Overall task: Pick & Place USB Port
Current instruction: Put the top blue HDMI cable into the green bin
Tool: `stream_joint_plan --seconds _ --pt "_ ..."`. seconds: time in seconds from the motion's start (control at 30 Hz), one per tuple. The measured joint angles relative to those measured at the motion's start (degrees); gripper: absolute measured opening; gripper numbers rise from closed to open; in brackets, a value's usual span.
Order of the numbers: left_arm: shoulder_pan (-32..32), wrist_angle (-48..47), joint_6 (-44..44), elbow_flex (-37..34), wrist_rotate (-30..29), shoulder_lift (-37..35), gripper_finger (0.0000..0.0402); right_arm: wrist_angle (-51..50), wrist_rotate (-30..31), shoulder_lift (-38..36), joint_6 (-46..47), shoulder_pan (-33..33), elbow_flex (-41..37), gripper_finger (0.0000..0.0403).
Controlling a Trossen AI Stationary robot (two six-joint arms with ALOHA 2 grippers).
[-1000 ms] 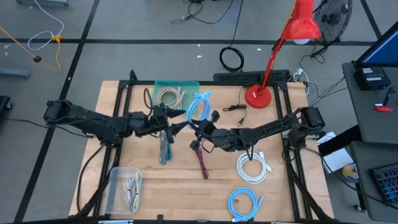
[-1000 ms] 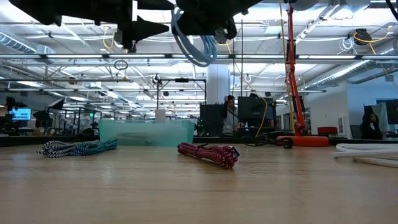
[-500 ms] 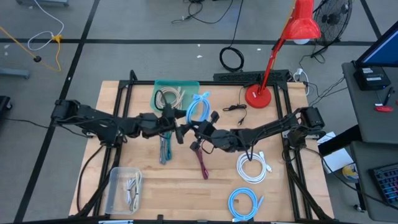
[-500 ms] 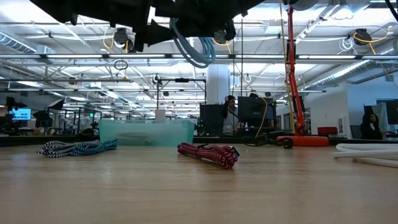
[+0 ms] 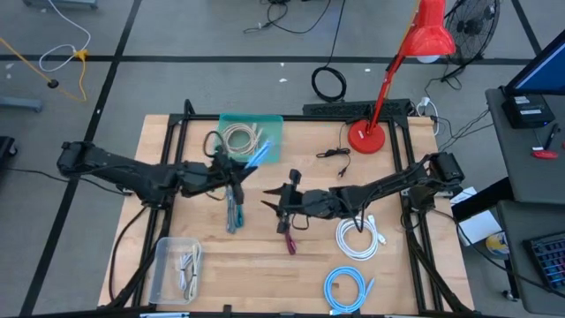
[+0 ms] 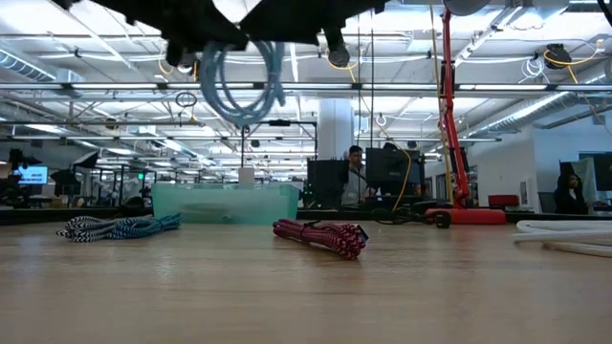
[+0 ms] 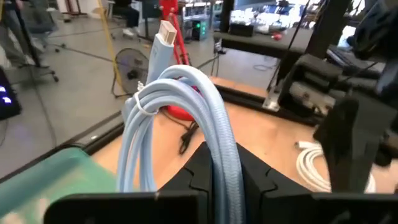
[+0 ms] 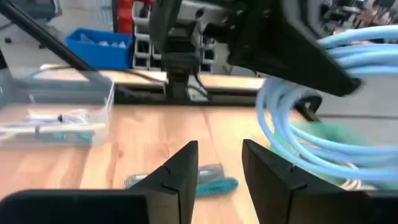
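Hanging from the left end effector (image 7: 221,177), the blue cable (image 7: 186,118) clears the table (image 5: 397,265).

Counted: at least eight cable coils – three white (image 5: 357,238) or beige, two light blue (image 5: 344,288), one red braided (image 5: 288,237), one teal braided (image 5: 233,210), one grey braided; two bins (image 5: 173,268); one red lamp (image 5: 415,53).

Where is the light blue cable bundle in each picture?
High view: light blue cable by the green bin, in the left gripper.
Low view: hanging at upper left.
Left wrist view: centre, between the fingers.
Right wrist view: right side.
Shared landmark: the green bin.
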Motion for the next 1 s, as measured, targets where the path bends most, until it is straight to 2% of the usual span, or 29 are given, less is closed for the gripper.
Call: stream_joint_plan --seconds 0.1,0.27,0.33,0.47,0.67,0.8,1.0 --pt "-2.2 -5.0 0.4 0.0 0.0 -5.3 0.0031 -0.6 -1.1 -1.5 0.2 1.0 0.0 0.0122" --pt "-7.3 -5.6 1.8 -0.6 11.8 -11.8 0.0031 -3.4 -2.4 -3.5 1.6 2.0 0.0 0.0123" --pt "-9.7 -4.9 2.2 -0.7 14.3 -13.5 0.0031 -4.3 -4.4 -4.2 1.2 2.1 0.0 0.0125" --pt "-15.0 -5.3 2.3 -0.7 13.8 -16.7 0.0031 -6.6 -10.2 -5.1 -2.1 3.0 0.0 0.0125" --pt "-21.4 -5.4 4.2 -0.7 13.2 -20.2 0.0031 -7.7 -10.1 -6.7 -7.4 3.9 -0.4 0.0126" --pt "-23.8 -5.2 5.1 -0.7 12.4 -20.0 0.0031 -1.9 -10.3 -7.4 -11.0 4.2 -3.3 0.0125" --pt "-26.1 -6.7 1.4 -0.7 13.3 -20.0 0.0031 2.4 -11.4 -15.7 -11.6 2.1 -11.4 0.0122"
